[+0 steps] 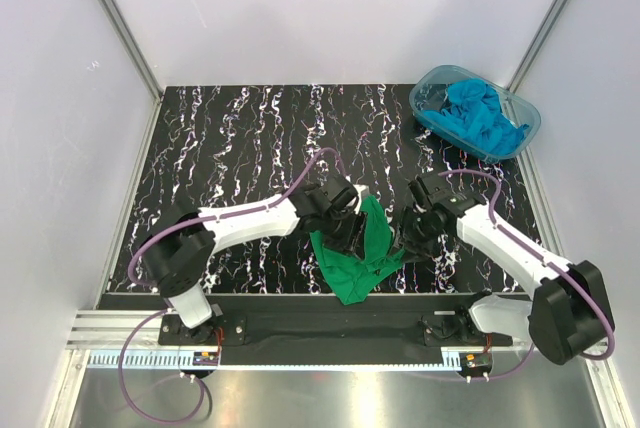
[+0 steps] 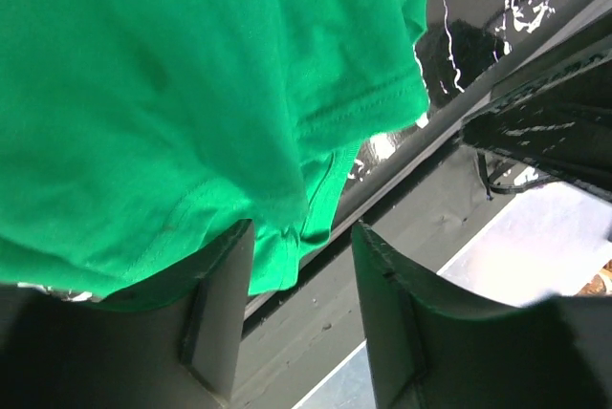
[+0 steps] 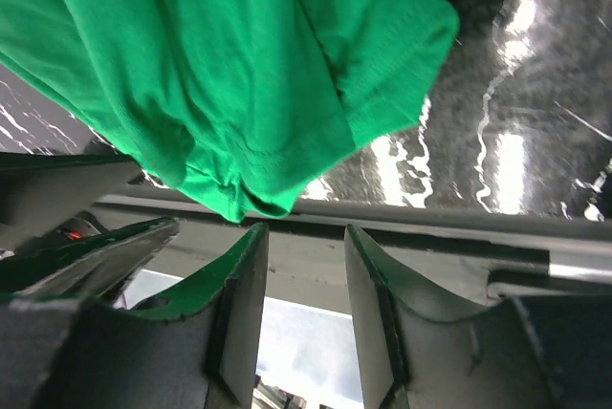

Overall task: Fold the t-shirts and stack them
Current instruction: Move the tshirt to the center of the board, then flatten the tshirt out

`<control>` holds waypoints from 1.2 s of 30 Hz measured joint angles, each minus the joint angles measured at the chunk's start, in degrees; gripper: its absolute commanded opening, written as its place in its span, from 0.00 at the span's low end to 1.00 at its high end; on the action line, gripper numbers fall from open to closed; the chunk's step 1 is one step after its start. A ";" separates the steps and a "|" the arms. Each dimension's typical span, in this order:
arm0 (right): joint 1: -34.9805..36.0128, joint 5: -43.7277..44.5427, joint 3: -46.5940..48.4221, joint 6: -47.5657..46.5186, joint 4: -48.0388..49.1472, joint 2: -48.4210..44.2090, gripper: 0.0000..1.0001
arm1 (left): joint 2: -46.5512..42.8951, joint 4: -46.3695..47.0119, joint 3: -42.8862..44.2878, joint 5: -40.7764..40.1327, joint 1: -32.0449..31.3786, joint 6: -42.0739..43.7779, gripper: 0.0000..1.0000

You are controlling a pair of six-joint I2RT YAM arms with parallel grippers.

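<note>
We see the green t-shirt bunched at the near middle of the surface. The left gripper and right gripper stand spread at its edges, pinching nothing. The turquoise t-shirts lie in the tub at the far right.

Take green t-shirt as your landmark. Left gripper crowds its left edge, right gripper its right edge: no passage for you there. Tub blocks far-right corner beyond it. Table left of and behind it open.
</note>
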 measured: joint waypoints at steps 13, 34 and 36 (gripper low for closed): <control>0.00 -1.38 -0.63 -0.11 6.27 5.99 0.36 | 3.54 -0.26 1.75 0.15 0.02 0.72 0.01; 0.00 -1.84 -0.90 -1.38 9.09 10.32 0.00 | 4.13 -3.76 5.07 -0.20 0.00 2.45 0.59; 0.00 -1.84 -1.03 -1.33 9.09 9.90 0.00 | 5.11 -4.11 5.46 -0.42 0.00 2.45 0.57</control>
